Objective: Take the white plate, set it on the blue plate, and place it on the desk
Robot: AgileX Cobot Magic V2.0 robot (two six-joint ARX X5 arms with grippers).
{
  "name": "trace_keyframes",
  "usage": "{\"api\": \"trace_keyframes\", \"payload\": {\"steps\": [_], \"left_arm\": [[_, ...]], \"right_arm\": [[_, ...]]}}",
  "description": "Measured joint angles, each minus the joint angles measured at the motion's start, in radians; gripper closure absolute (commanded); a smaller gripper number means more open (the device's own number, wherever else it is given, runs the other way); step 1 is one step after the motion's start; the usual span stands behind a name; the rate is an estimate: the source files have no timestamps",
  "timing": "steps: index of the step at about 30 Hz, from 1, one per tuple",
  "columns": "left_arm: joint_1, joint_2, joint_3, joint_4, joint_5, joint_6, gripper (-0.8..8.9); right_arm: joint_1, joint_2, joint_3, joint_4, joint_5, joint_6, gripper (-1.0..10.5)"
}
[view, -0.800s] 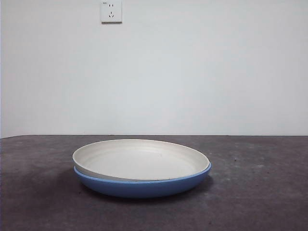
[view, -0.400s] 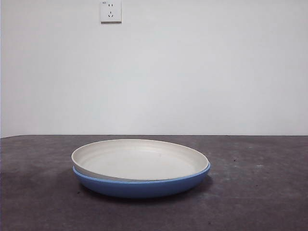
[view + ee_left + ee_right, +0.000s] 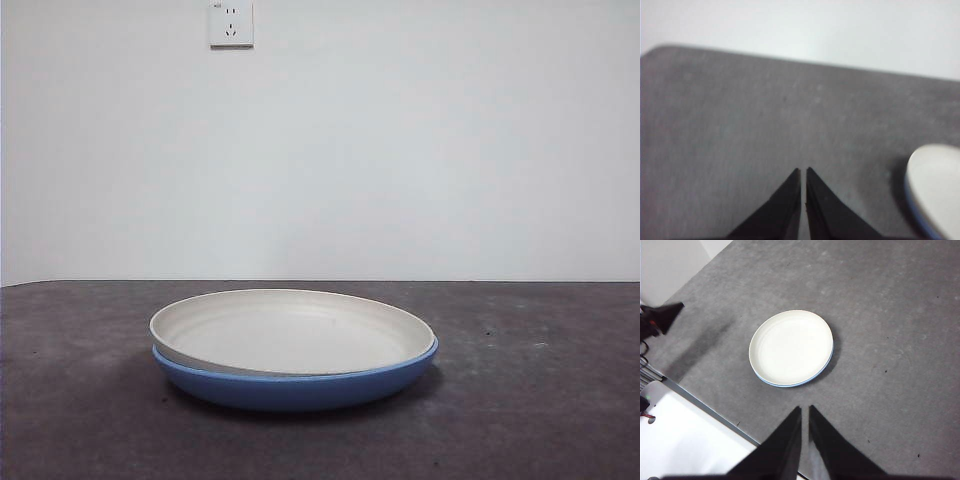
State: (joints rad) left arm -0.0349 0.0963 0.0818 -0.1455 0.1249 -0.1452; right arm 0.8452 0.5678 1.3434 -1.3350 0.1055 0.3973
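The white plate (image 3: 290, 330) lies inside the blue plate (image 3: 300, 388) in the middle of the desk (image 3: 540, 400). In the right wrist view the white plate (image 3: 791, 347) covers the blue plate (image 3: 826, 363), which shows only as a thin rim. My right gripper (image 3: 804, 409) is shut and empty, high above the desk and away from the plates. My left gripper (image 3: 803, 171) is shut and empty above bare desk, with the white plate (image 3: 936, 184) and the blue rim (image 3: 918, 220) off to one side. No gripper shows in the front view.
A white wall with a socket (image 3: 231, 23) stands behind the desk. In the right wrist view the desk's edge (image 3: 700, 402) borders a white surface, and the other arm's black tip (image 3: 662, 316) shows at the side.
My left gripper moved down and across; otherwise nothing has visibly moved.
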Motion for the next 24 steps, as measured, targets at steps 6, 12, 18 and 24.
{"api": "trace_keyframes", "payload": {"steps": [6,12,18,24], "left_arm": [[0.033,-0.058,-0.049,0.009,-0.003,-0.002,7.94],[0.033,-0.085,-0.049,-0.033,-0.078,-0.002,7.94],[0.033,-0.091,-0.050,-0.035,-0.104,0.000,7.94],[0.033,-0.091,-0.050,-0.035,-0.104,0.001,7.94]], "right_arm": [[0.000,0.000,0.000,0.000,0.000,0.000,9.2],[0.000,0.000,0.000,0.000,0.000,0.000,9.2],[0.000,0.000,0.000,0.000,0.000,0.000,9.2],[0.000,0.000,0.000,0.000,0.000,0.000,9.2]]}}
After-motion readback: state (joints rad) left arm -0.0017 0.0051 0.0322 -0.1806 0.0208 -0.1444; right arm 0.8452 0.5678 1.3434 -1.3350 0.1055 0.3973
